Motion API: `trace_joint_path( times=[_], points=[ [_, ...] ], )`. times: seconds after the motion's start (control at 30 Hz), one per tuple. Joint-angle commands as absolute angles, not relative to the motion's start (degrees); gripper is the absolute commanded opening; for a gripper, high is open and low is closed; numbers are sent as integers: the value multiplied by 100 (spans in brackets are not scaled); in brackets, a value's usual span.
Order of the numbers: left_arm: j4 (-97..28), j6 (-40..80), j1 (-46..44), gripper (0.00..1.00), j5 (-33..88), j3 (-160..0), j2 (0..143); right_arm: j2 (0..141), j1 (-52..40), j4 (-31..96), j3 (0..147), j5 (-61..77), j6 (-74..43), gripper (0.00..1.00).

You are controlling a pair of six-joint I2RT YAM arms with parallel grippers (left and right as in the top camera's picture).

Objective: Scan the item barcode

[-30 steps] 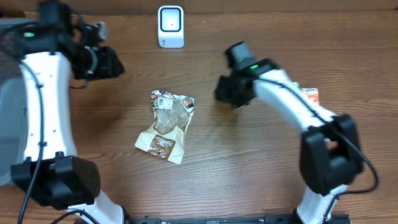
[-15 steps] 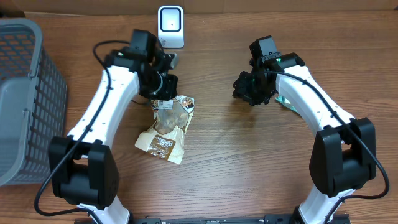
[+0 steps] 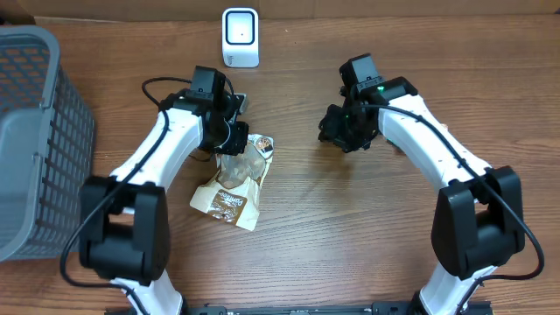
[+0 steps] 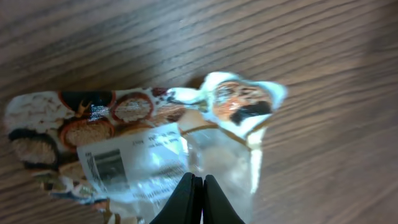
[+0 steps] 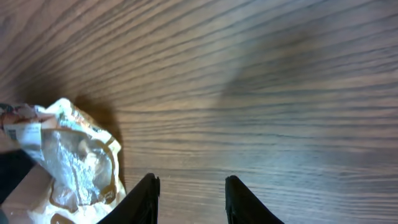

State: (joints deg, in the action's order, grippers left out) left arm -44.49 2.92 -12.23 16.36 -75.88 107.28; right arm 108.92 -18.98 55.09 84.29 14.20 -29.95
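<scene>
Pinched shut with the left gripper (image 3: 233,140) at the labelled far end of the snack packet (image 3: 233,182) — film caught or not, unclear — lying on the table (image 3: 350,254), lengthwise toward the scanner (image 3: 240,37), with the right gripper (image 5: 189,186) part-open, empty, farther off.

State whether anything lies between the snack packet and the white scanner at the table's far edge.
Nothing visible does. Only bare table separates the snack packet from the scanner; the left claw sits at the packet's scanner-side end.
</scene>
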Motion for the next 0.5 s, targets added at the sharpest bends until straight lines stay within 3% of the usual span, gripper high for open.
trace_joint_path(
  times=[0.0,0.23,0.47],
  points=[
    [-4493,351,-1153,4,1455,-7505,11314,10844,-2088,5561,8394,1474,-2952,33],
    [-4534,504,-1149,4,1439,-7505,12079,10844,-2333,5583,8184,2071,-2952,42],
    [-4567,539,-1105,4,1441,-7505,12534,10862,-2445,4602,7382,3511,-2978,46]
  ],
)
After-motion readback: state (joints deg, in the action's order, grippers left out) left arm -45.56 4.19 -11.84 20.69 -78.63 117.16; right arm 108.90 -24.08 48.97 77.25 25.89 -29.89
